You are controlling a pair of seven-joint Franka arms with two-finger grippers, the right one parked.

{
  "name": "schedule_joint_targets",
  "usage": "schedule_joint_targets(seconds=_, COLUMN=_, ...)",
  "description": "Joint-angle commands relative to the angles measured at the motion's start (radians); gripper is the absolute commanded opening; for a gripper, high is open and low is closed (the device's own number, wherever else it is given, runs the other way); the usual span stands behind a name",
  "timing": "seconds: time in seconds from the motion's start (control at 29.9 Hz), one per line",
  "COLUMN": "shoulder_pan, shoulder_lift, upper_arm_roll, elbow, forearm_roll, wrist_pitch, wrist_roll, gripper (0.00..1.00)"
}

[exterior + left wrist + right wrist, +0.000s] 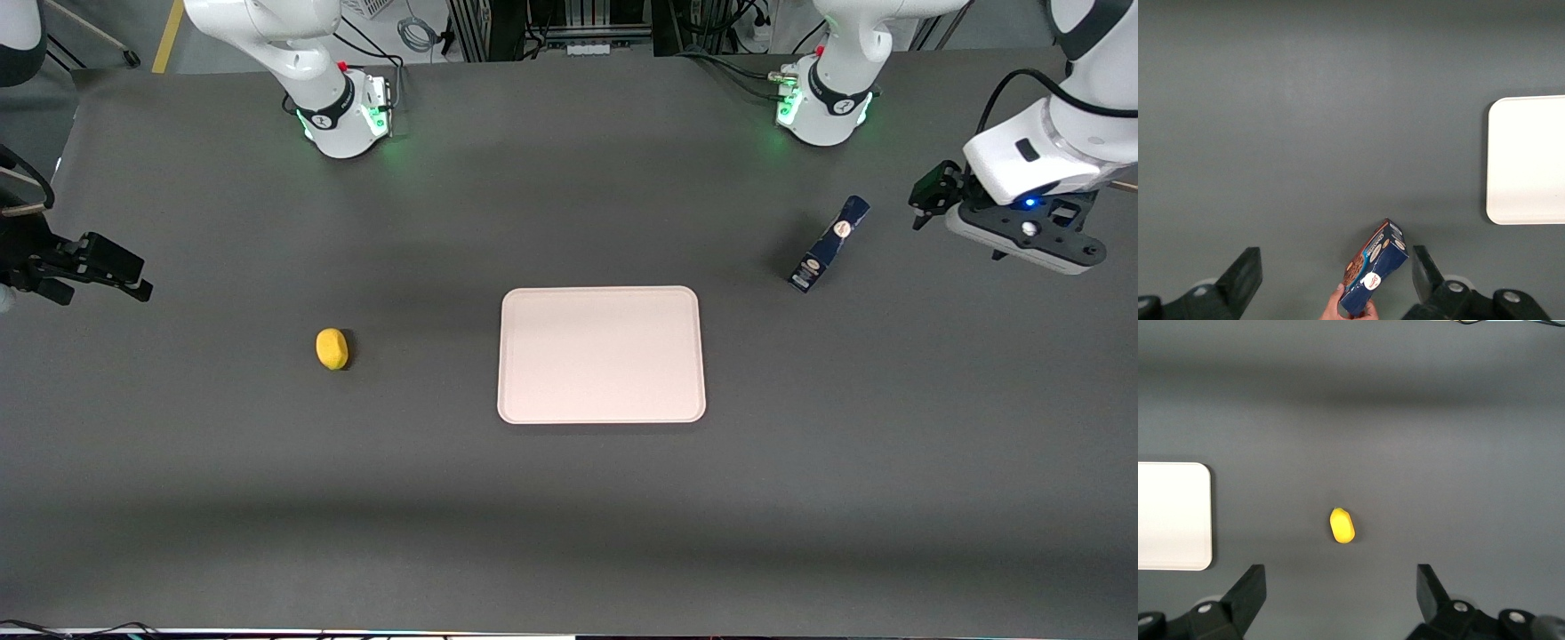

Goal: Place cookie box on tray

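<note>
Desk [569,516]: one tray [601,354] mid-desk, bare. One cookie box [829,244] standing tilted on the desk toward the working arm's end, farther from the front camera than the tray, well apart from it. One yellow lump [332,348] toward the parked arm's end. Gripper [925,197] hovers beside the box, fingers [1241,277] spread wide, holding nothing; arm raised, wrist angled down.

This is a robotics lab: two white arm bases [345,111] with green status lights are bolted to a broad table [569,516] under a dark grey mat, with bundled cables [418,31] and metal racking [569,22] along its edge.
</note>
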State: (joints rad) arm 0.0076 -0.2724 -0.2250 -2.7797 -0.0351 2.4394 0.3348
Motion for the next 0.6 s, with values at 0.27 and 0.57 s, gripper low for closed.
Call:
schedule_joint_targets(seconds=0.27, shoulder_pan=-0.005, shoulder_lift=0.025, upper_arm_roll=-0.034, elbow=-0.084, forearm_roll=-0.002, wrist_pitch=0.177, wrist_roll=0.004, gripper=1.00)
schedule_joint_targets(seconds=0.57, shoulder_pan=0.009, shoulder_lift=0.076, upper_arm_roll=-0.031, elbow=-0.138, forearm_roll=-0.002, wrist_pitch=0.305, wrist_roll=0.073, gripper=1.00)
